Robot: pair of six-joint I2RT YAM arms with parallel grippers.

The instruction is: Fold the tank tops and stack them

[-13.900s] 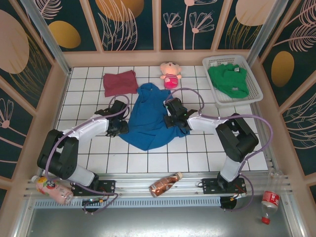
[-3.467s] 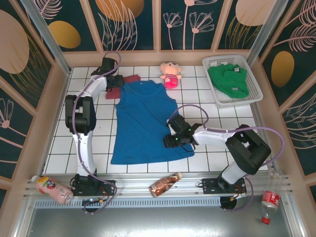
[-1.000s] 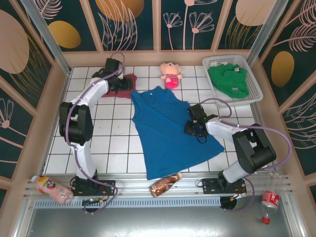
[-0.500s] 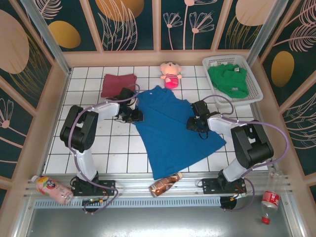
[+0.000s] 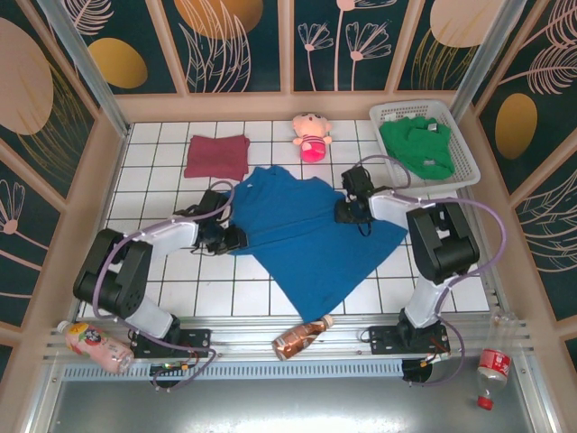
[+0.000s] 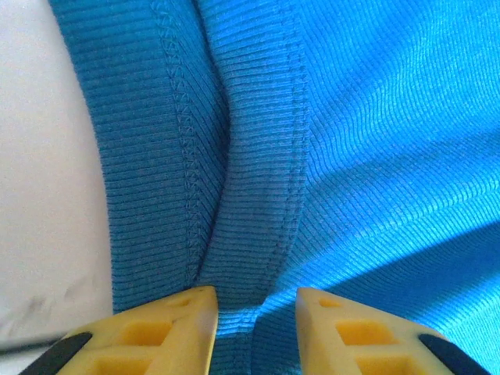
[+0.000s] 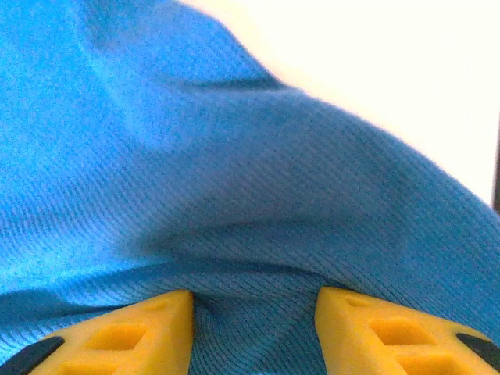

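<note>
Top view: I see the blue tank top [image 5: 311, 234] spread slantwise mid-frame, with the left gripper [image 5: 230, 240] at its left edge and the right gripper [image 5: 347, 210] at its upper right. The maroon tank top [image 5: 218, 155] lies folded upper left, and the green tank top [image 5: 416, 147] sits in the basket [image 5: 465, 152] upper right. Left wrist: my jaws are apart over a hemmed blue fold. Right wrist: the jaws stand part open over bunched blue cloth

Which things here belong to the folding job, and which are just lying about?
Job: bright blue cloth tank top, folded maroon cloth tank top, green cloth tank top in white plastic basket.
Lying about: pink plush doll, brown plastic bottle, pink plastic bottle, red-labelled bottle.
</note>
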